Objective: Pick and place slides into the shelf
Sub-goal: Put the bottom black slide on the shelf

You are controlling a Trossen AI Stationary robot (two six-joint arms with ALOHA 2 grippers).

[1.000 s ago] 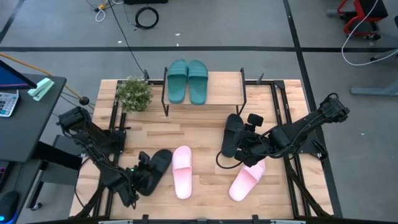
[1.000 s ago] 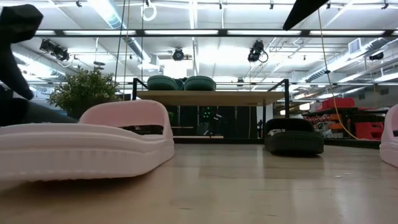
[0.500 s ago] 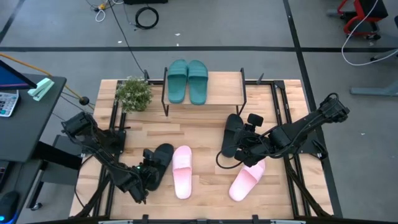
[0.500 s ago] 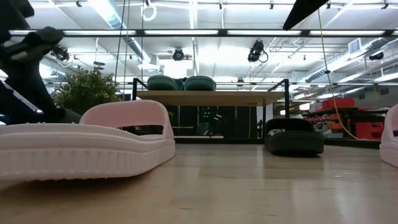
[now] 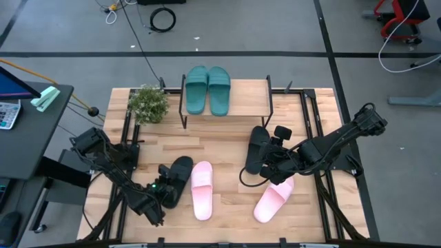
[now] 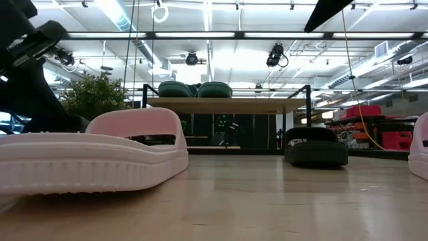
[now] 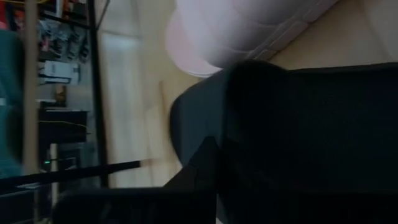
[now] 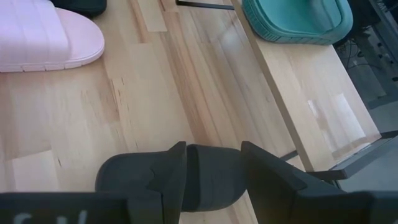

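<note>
A: Left pincer [image 5: 164, 190]? 
B: Low at the desk's [image 5: 220, 141] front left, on the left black slide [image 5: 176, 180], which lies just beside a pink slide [image 5: 202, 190]. The fingers are shut (left wrist view is dark, blurred).

A: Right pincer [image 8: 210, 163]? 
B: Part open above the other black slide [image 5: 258, 147], mid-desk right of centre. The right wrist view shows both fingers [image 8: 171, 171] apart above the slide. A second pink slide [image 5: 273, 200] lies at the front right, near that arm.

A: Shelf? 
B: Shelf [image 5: 241, 98] at the desk's back centre, two teal slides [image 5: 208, 89] side by side on its top board. Potted plant [image 5: 149, 104] just left of it.

A: Low view? 
B: The pink slide fills the foreground, the shelf with the teal pair behind it.
</note>
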